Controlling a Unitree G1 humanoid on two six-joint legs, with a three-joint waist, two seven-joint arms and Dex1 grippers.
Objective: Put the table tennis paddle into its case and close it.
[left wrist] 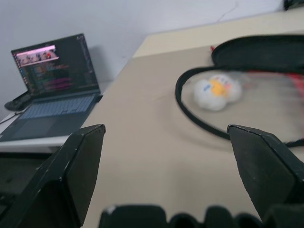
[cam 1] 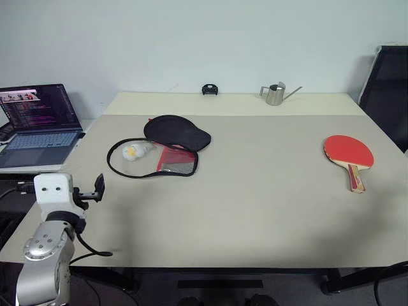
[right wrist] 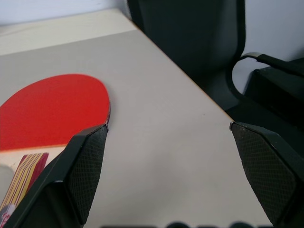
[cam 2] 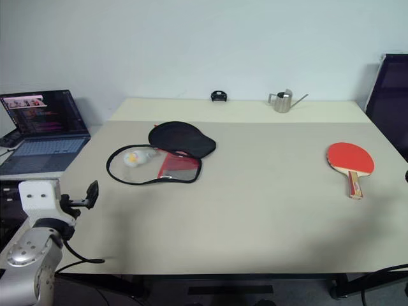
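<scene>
Left wrist view: balls [left wrist: 216,91] seemingly blurred.

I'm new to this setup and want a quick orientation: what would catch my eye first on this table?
The red table tennis paddle lies alone on the table's right side, handle toward the near edge. Left of centre the case lies unzipped and open, its black flap folded back, with small white-yellow balls inside the zipper loop. An open laptop glows beside the table's left edge, and a small metal watering can stands at the far edge.
</scene>
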